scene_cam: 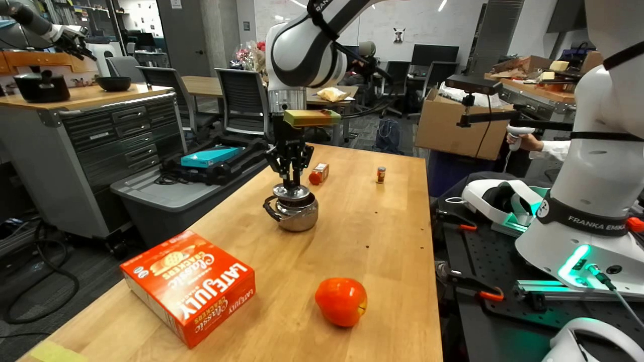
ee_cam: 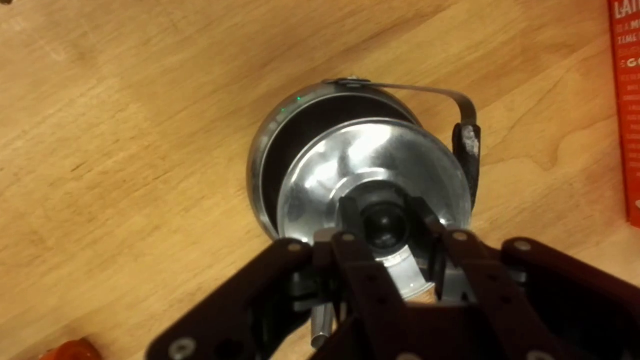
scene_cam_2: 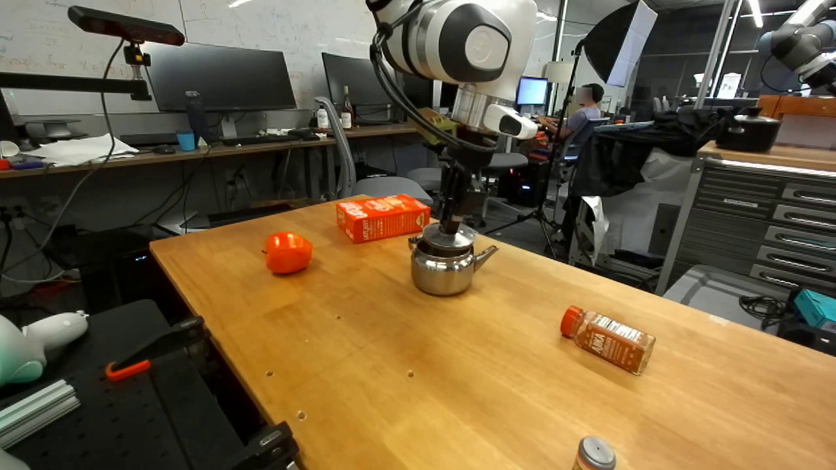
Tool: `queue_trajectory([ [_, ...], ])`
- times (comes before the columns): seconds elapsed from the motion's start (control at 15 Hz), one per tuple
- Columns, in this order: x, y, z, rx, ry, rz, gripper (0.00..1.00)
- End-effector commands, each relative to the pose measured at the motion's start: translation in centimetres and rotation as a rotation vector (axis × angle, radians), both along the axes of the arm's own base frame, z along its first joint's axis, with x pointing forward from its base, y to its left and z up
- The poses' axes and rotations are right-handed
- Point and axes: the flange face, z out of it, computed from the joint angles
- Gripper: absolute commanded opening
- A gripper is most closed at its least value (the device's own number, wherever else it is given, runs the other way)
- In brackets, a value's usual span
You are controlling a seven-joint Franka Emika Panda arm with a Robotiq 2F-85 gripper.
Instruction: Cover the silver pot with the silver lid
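Note:
The silver pot (scene_cam: 299, 219) is a small shiny kettle with a spout and a dark-gripped side handle. It stands upright on the table in both exterior views (scene_cam_2: 443, 273). My gripper (scene_cam: 291, 177) points down above it, with its fingers closed around the dark knob of the silver lid (scene_cam: 292, 192). The lid (scene_cam_2: 449, 235) is at the pot's mouth, off-centre. In the wrist view, the lid (ee_cam: 370, 145) covers part of the opening, and a dark crescent shows inside the pot's rim (ee_cam: 265, 135). I cannot tell whether lid and rim touch. The fingertips (ee_cam: 384, 206) flank the knob.
An orange cracker box (scene_cam: 193, 281) and a red ball-like fruit (scene_cam: 342, 301) lie on the table (scene_cam: 382, 241). A spice bottle (scene_cam_2: 610, 341) lies on its side beyond the pot. A small jar (scene_cam: 381, 175) stands near the far end. The pot's handle (ee_cam: 467, 145) sticks out sideways.

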Motion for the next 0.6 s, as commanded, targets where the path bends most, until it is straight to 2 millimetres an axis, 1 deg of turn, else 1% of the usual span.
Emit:
queue_trajectory([
  [0.0,0.9,0.0,-0.5,0.006,0.018,0.001,0.07],
  [0.13,0.7,0.4,-0.9,0.001,0.024,0.012,0.07],
  [0.4,0.1,1.4,-0.8,-0.008,0.022,0.031,0.07],
  [0.53,-0.2,1.6,-0.8,-0.01,0.023,0.034,0.07],
])
